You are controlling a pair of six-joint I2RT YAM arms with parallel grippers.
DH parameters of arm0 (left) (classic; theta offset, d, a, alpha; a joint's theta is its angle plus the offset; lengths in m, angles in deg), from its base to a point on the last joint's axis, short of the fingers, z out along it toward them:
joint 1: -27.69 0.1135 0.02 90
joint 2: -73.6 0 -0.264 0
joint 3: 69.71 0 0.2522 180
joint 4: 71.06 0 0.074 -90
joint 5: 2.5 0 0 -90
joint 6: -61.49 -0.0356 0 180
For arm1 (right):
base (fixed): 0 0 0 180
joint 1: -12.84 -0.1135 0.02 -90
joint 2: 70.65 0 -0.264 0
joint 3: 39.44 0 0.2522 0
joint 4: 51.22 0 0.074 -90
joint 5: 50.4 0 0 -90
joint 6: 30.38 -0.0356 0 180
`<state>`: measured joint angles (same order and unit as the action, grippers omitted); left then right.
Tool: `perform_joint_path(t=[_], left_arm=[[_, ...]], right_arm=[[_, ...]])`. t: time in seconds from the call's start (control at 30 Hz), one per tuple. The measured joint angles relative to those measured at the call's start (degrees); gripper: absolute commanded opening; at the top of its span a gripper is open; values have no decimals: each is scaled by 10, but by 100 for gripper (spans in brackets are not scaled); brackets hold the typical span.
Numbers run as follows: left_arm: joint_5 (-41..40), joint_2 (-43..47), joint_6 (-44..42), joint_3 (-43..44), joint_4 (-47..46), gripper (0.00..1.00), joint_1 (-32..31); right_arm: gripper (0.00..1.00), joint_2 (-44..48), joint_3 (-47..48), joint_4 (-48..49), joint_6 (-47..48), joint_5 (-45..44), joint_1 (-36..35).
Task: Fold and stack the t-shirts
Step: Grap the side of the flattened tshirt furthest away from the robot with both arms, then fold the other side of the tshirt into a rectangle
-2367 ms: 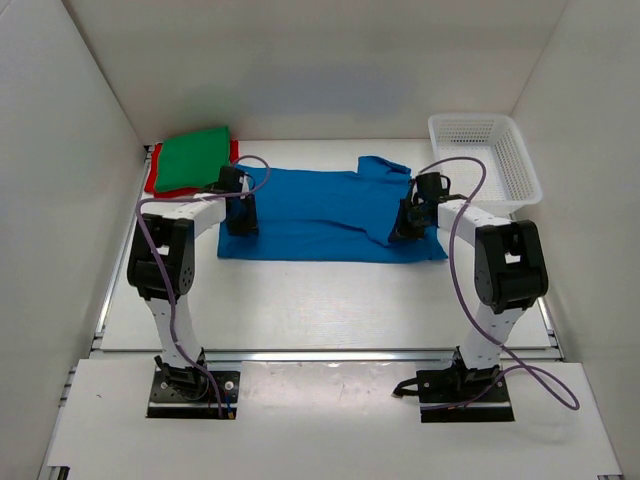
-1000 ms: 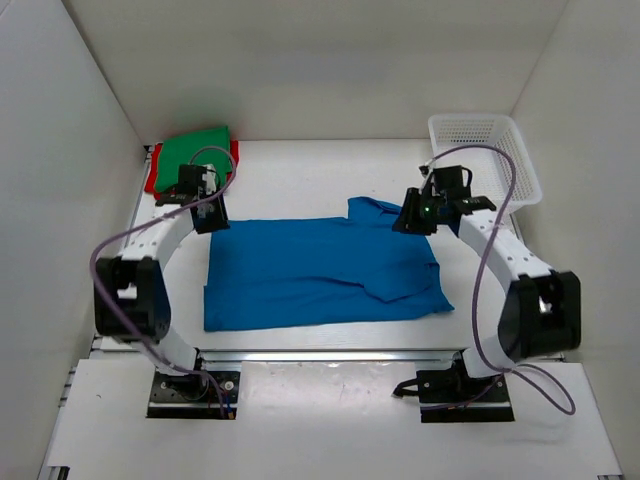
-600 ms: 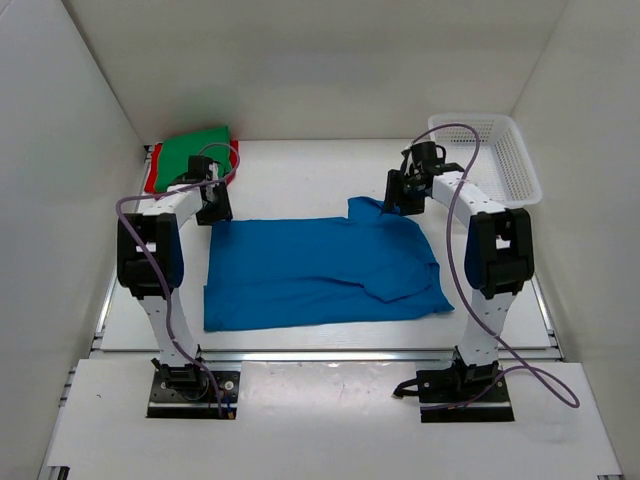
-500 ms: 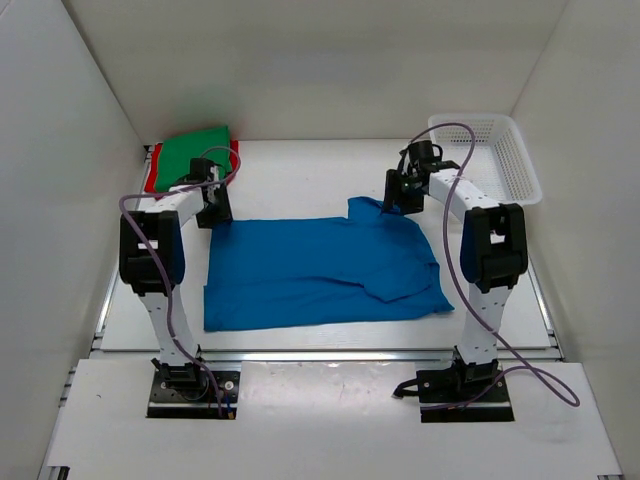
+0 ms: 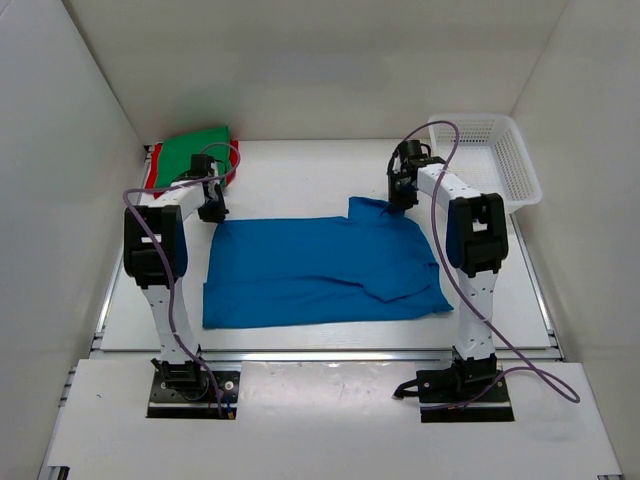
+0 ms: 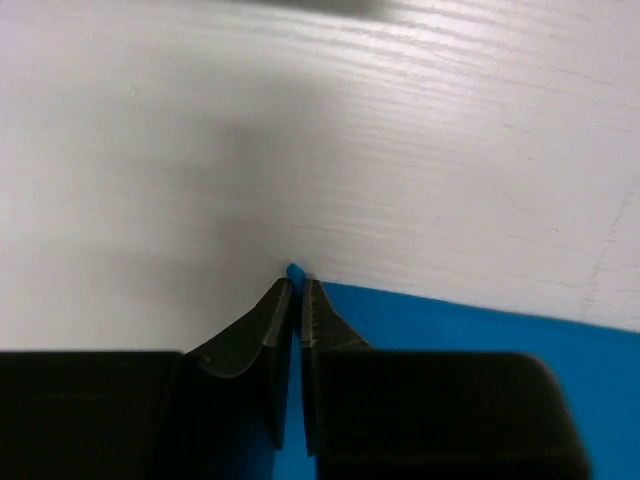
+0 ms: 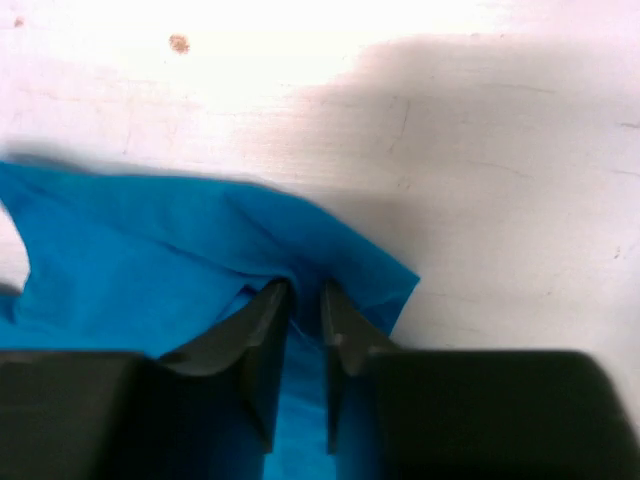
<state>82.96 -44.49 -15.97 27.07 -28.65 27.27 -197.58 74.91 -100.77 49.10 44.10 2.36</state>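
Observation:
The bright blue t-shirt (image 5: pixel 320 265) lies spread flat on the white table, its far edge towards the back. My left gripper (image 5: pixel 212 211) is shut on the shirt's far left corner; the left wrist view shows the jaws (image 6: pixel 296 283) pinching the blue corner (image 6: pixel 450 330). My right gripper (image 5: pixel 400 196) is shut on a fold of the blue cloth (image 7: pixel 150 240) at the far right edge, with cloth between the jaws (image 7: pixel 305 290). The folded green t-shirt (image 5: pixel 193 157) lies on the folded red t-shirt (image 5: pixel 151 176) at the back left.
A white mesh basket (image 5: pixel 520 165) stands at the back right, close to the right arm. White walls enclose the table on the left, back and right. The green and red stack sits just behind my left gripper.
Over 2.4 s the blue shirt has shifted towards the near edge and both grippers have gone to its far corners. In the last half second both grippers edged slightly back.

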Motion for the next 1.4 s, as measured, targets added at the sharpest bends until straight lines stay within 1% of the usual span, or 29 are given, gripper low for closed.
perform_joint_path(t=[0.03,0.1,0.43,0.57,0.7,0.8,0.9,1.0,1.17,1.4], left_arm=[[1,-5,0,6,2,0,0],[3,-13,-3,20,6,0,0],[5,-17,-12,30,17,0,0],[5,-6,-16,26,26,0,0],[5,32,-21,-6,28,0,0],[5,76,-24,-37,26,0,0],[5,121,-28,-72,23,0,0],[6,159,-30,-112,17,0,0],[7,213,-31,-184,10,0,0],[9,290,-30,-268,5,0,0]], right_arm=[[4,-5,7,-2,2,-2,0],[0,-9,16,-7,5,-7,0],[0,2,35,-31,24,-13,0],[0,44,35,-58,39,-14,-7],[1,126,21,-74,56,-17,-21],[0,213,-31,-74,65,-16,-33],[1,302,-116,-72,70,-11,-39],[0,369,-209,-69,71,-5,-31],[0,425,-321,-74,66,8,-14],[0,479,-380,-71,57,24,-13]])
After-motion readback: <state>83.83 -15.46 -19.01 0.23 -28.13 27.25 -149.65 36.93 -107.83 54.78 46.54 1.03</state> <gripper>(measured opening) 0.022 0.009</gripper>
